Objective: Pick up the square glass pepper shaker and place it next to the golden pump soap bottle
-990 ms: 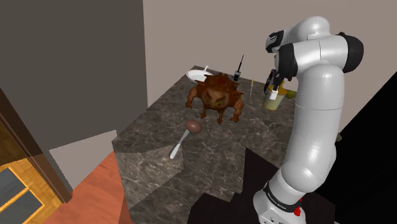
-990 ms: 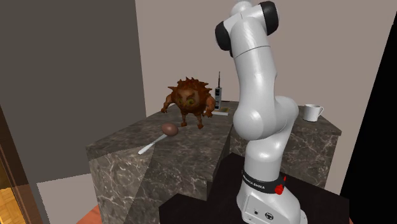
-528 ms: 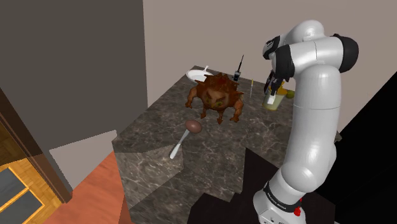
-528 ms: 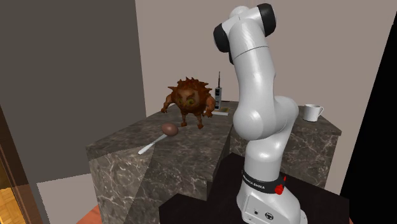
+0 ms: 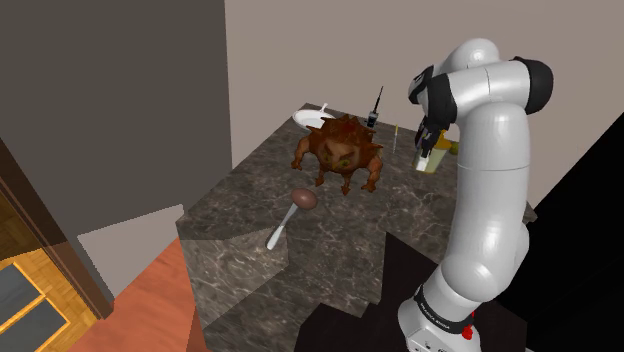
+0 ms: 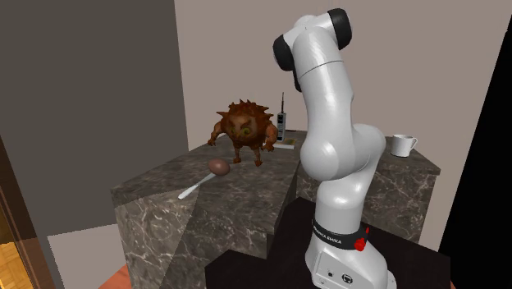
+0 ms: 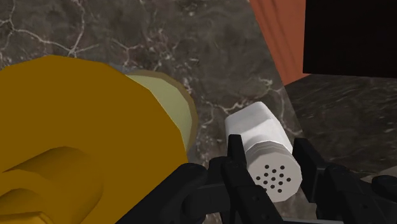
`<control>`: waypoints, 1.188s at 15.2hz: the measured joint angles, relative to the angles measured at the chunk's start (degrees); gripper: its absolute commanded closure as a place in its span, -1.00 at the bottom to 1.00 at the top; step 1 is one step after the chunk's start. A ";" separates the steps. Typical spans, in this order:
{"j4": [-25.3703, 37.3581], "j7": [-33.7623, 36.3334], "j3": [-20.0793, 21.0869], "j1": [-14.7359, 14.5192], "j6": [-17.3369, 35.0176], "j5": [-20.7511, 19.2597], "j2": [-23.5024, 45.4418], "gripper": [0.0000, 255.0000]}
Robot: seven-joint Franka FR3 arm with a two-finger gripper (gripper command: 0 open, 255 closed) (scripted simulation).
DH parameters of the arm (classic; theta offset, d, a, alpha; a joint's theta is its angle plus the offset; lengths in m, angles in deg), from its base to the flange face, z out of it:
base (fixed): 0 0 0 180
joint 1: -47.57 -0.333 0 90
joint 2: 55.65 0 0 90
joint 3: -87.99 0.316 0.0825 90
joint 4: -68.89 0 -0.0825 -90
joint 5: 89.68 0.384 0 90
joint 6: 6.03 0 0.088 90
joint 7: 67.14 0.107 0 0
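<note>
Between the black fingers (image 7: pixel 236 158) of the claw (image 7: pixel 270 162) sits the white pepper shaker (image 7: pixel 253 126). It is clasped on both sides just under its perforated cap, with the jaws only as far apart as the shaker is wide. Just beside the claw on one side bulks the golden soap bottle (image 7: pixel 76 140). A narrow strip of dark marble counter (image 7: pixel 210 57) separates bottle and shaker. On the claw's other side the counter's edge runs near, with orange floor (image 7: pixel 277 38) and a black area (image 7: pixel 350 32) past it. Seen from the shoulder view, the brown spiky figure (image 5: pixel 341 150) and the spoon (image 5: pixel 290 215) lie well apart from the claw, with bare counter between.
</note>
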State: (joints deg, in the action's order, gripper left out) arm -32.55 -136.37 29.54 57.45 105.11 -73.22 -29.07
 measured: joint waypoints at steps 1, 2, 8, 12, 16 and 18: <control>-0.03 -0.13 0.14 0.23 0.46 0.32 0.18 1.00; -0.03 -0.29 0.28 0.47 0.71 0.69 0.28 1.00; -0.90 -0.36 0.83 0.72 2.34 1.12 -0.59 1.00; -0.40 -0.21 1.20 1.11 2.16 1.13 -0.53 -1.00; -0.49 0.29 1.08 0.48 2.13 0.80 -0.82 -1.00; 0.05 0.03 1.41 0.85 1.90 0.62 -0.95 -1.00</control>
State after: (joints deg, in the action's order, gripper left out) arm -32.50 -136.34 30.95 58.30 107.01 -72.60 -30.02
